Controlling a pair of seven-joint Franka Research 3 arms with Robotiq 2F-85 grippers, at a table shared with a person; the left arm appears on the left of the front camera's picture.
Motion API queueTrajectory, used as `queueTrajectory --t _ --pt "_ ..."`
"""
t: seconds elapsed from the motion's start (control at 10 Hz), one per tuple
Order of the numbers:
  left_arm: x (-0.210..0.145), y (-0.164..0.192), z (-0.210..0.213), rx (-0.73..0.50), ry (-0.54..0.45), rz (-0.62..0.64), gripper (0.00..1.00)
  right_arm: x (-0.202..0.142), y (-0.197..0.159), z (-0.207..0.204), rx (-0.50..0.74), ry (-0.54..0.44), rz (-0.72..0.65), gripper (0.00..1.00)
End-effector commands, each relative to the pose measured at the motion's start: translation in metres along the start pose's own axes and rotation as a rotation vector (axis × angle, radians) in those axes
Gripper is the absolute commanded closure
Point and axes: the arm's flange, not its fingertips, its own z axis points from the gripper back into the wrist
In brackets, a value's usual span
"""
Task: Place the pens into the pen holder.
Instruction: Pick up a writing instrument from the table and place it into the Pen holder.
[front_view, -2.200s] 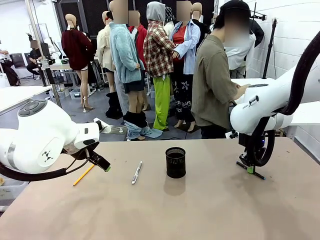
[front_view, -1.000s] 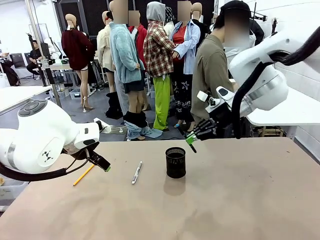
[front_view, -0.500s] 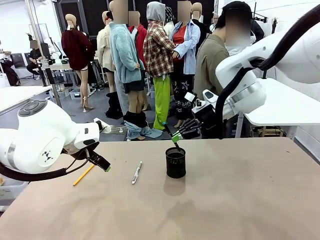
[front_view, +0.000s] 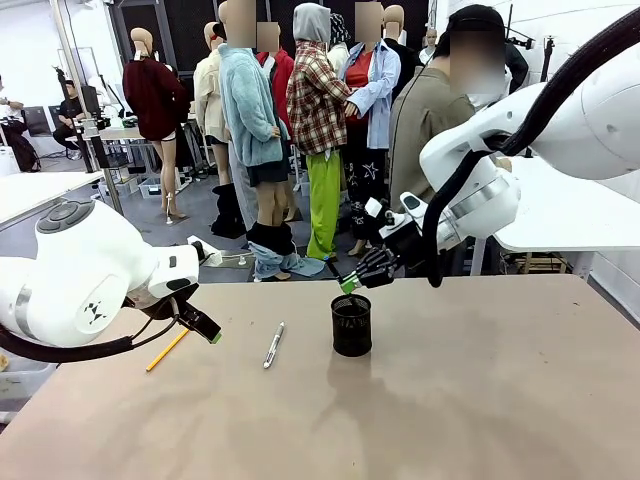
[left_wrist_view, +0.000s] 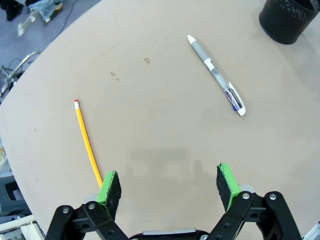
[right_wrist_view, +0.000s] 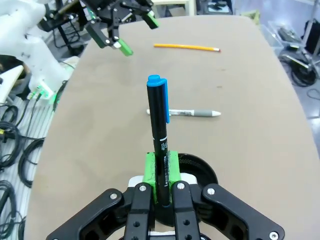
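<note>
Brown tabletop (front_view: 480, 400), pencil (front_view: 167, 350), silver pen (front_view: 273, 345), mesh holder (front_view: 351, 325), person (front_view: 425, 150) behind

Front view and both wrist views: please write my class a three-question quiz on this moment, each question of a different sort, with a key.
1. True or false: the right gripper is shut on a blue-capped pen.
2. Multiple choice: an orange pencil and a silver pen lie flat. Which lies nearer the pen holder?
A. the orange pencil
B. the silver pen
C. both lie equally near
3. Fill in the missing word: the left gripper has its jaws ____, with nothing between them.

Key:
1. True
2. B
3. open
</note>
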Motion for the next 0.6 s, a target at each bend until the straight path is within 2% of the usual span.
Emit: queueTrajectory --t 0.0,0.2,0.3,0.5 --pt "0.000 0.002 0.001 0.000 -0.002 0.004 0.00 -0.005 -0.003 -0.012 -0.039 -0.041 -0.051 1.00" --pt "0.000 0.002 0.001 0.000 -0.002 0.004 0.00 -0.012 0.001 -0.014 -0.102 -0.040 -0.063 1.00" --pt "0.000 0.002 0.001 0.000 -0.002 0.004 0.00 -0.016 0.005 -0.017 -0.138 -0.021 -0.072 0.89" --pt "0.000 0.002 0.001 0.000 -0.002 0.004 0.00 -0.027 0.010 -0.015 -0.135 -0.027 -0.063 0.50"
